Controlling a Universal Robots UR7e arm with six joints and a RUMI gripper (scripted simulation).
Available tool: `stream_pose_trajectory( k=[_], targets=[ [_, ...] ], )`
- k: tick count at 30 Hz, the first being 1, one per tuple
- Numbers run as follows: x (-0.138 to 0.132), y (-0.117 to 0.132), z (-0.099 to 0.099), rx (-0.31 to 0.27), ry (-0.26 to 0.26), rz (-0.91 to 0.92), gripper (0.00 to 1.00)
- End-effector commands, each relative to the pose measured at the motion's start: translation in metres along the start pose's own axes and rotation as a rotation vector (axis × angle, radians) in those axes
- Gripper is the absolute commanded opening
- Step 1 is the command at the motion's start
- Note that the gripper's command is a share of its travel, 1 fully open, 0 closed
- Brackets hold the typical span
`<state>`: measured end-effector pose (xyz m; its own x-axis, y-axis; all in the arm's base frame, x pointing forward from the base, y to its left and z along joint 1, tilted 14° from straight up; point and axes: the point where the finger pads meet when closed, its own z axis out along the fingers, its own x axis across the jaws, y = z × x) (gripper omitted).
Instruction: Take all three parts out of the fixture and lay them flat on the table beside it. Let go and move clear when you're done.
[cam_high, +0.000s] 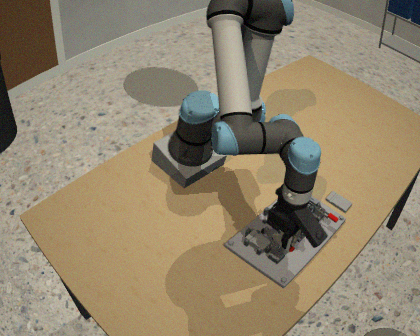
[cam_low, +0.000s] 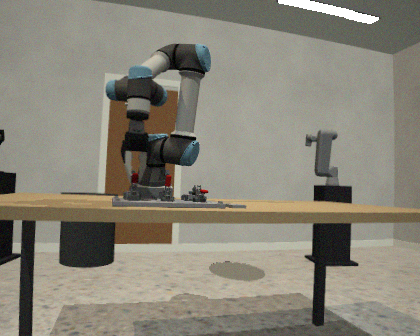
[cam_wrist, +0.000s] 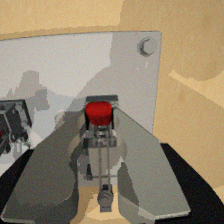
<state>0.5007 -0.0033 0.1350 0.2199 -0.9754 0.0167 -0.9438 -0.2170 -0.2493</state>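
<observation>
The grey fixture plate (cam_high: 239, 246) (cam_low: 150, 203) (cam_wrist: 75, 65) lies near the table's front right edge, with clamps and dark parts (cam_high: 260, 241) (cam_wrist: 11, 125) on it. My gripper (cam_high: 286, 241) (cam_low: 134, 167) (cam_wrist: 100, 109) stands straight down over the plate. It is shut on the lever of a toggle clamp with a red handle (cam_wrist: 98, 112) (cam_high: 291, 248), which stands up between the fingers. A second clamp with a red handle (cam_high: 331, 217) (cam_low: 204, 191) sits at the plate's right end. One flat grey part (cam_high: 339, 201) (cam_low: 235, 205) lies on the table just beyond that end.
The arm's base block (cam_high: 182, 170) stands behind the fixture on the wooden table (cam_high: 110, 225). The table's front edge runs close to the plate. A grey device on a black pedestal (cam_low: 326, 157) stands off the table to the right.
</observation>
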Motion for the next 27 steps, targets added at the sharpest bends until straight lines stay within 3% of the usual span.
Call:
stream_pose_trajectory(
  k=[1, 27],
  targets=[
    [0.0, 0.005, -0.002, 0.0, 0.0, 0.0, 0.0],
    [0.0, 0.021, -0.004, 0.0, 0.0, 0.0, 0.0]
  ],
)
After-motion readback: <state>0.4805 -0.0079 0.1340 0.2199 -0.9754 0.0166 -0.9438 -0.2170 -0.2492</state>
